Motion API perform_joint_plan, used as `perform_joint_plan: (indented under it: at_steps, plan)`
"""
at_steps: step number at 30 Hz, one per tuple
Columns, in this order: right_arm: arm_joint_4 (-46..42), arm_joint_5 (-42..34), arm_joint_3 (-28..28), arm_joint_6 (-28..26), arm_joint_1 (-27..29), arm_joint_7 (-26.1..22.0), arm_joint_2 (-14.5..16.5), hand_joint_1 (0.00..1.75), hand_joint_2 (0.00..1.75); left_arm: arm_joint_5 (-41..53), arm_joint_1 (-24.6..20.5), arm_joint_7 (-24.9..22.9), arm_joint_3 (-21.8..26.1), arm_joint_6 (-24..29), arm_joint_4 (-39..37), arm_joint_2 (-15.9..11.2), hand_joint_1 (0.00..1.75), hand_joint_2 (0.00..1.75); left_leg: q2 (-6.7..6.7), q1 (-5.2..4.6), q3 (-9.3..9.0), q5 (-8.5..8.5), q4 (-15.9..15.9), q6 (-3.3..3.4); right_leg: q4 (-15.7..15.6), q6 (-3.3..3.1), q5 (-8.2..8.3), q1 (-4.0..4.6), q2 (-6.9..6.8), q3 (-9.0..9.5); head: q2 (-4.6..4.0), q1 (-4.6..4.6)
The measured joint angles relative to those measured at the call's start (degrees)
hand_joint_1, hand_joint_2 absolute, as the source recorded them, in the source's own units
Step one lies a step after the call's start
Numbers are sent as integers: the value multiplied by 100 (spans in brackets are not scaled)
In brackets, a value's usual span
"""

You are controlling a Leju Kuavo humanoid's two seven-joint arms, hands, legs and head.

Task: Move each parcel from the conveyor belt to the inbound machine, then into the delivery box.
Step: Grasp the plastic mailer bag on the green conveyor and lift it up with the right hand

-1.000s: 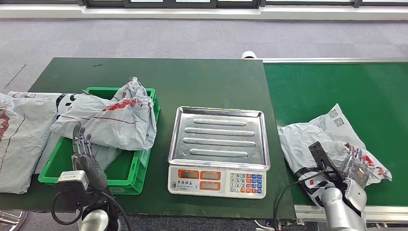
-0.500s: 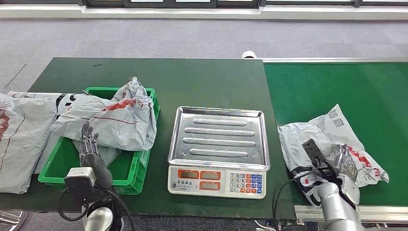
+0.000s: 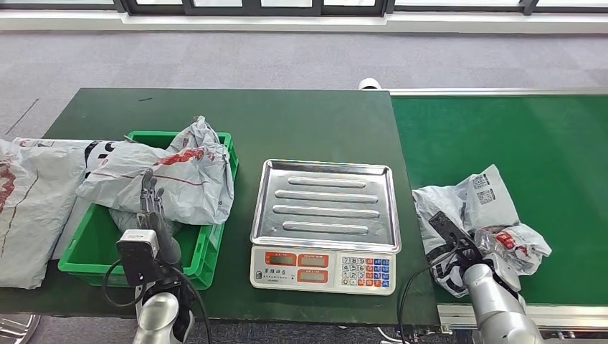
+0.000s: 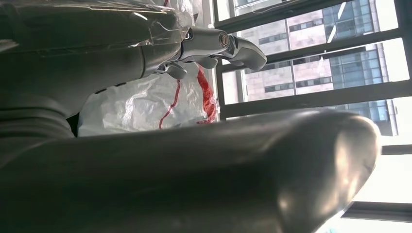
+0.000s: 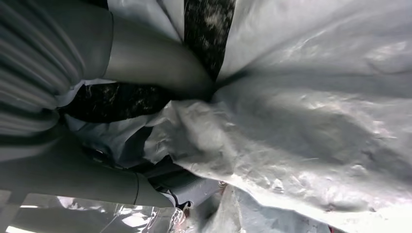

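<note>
1. Gripping the grey parcel point(image 3: 473, 222) on the conveyor belt point(image 3: 530, 136), just right of the scale point(image 3: 326, 223): the right robot hand point(image 3: 479, 252) has the plastic bunched up around it. The right wrist view shows thumb and fingers buried in crumpled grey film, so I judge it closed on the bag.
2. Scale pan bare and shiny; nothing weighed at this moment. I take the scale for the inbound machine.
3. Green crate point(image 3: 208, 252) left of the scale holds one grey parcel with red print point(image 3: 168, 179), draped over the crate's far rim. Judged as one parcel already through both steps.
4. More grey bags point(image 3: 32, 204) lie on the table point(image 3: 287, 122) left of the crate, partly outside it; whether delivered or spilled I cannot tell.
5. Left robot hand point(image 3: 150, 208) raised over the crate's near side, fingers straight and apart, holding nothing.
6. Left to do: lift the belt parcel onto the scale pan, then carry it on into the crate.
</note>
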State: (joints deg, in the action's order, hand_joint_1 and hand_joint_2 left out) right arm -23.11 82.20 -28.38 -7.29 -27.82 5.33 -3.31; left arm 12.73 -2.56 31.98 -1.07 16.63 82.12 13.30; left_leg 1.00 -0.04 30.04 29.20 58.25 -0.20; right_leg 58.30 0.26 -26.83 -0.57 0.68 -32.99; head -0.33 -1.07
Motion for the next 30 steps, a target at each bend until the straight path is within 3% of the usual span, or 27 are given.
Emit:
perform_joint_plan:
  at_steps: [6, 10, 13, 17, 20, 25, 30]
  plan:
    - [135, 43, 38, 371, -51, -119, 14, 175, 175, 74, -38, -27, 0, -48, -118, -1, 0, 0, 2, 1, -7, 0, 0, 0, 0, -1, 0, 8, 0, 6, 0, 0]
    - [168, 37, 76, 282, -69, -221, 20, 175, 175, 89, -49, -23, 0, -56, -185, -1, 0, 0, 3, 4, -5, 0, -1, -1, 0, -1, 0, 9, -1, 7, 0, 1]
    - [169, -39, 95, -188, -101, -383, 44, 175, 175, 96, -33, -18, 0, -54, -188, -1, 0, 0, 3, 5, 8, 0, -2, -1, 1, -1, 0, 6, -2, 6, 0, 0]
    - [-98, -598, 97, -1501, -82, -984, 181, 175, 175, 160, 135, -10, 0, -33, -38, -1, 0, 0, 2, 1, 46, -3, -3, 0, 3, -1, 2, -2, -4, -17, 0, 0]
    - [-848, -1303, 116, -2038, 87, -1477, 364, 175, 175, 216, 278, 2, 0, -28, 72, 0, 0, 0, 18, 1, 36, -10, -3, -1, 3, 1, 6, -2, -14, -33, 1, 1]
    - [-2854, -2507, 370, -2341, 842, -2192, 693, 175, 175, 264, 361, 49, 0, 3, 98, 1, 0, 0, 36, 1, 50, -9, -4, -2, 3, -2, -1, -1, -33, -41, 1, 0]
    - [-4341, -2869, 565, -2433, 1431, -2434, 903, 175, 175, 274, 367, 61, 0, 14, 98, -1, 0, 0, 27, 1, 57, -5, -6, -4, 3, -2, -2, -2, -27, -50, 0, 0]
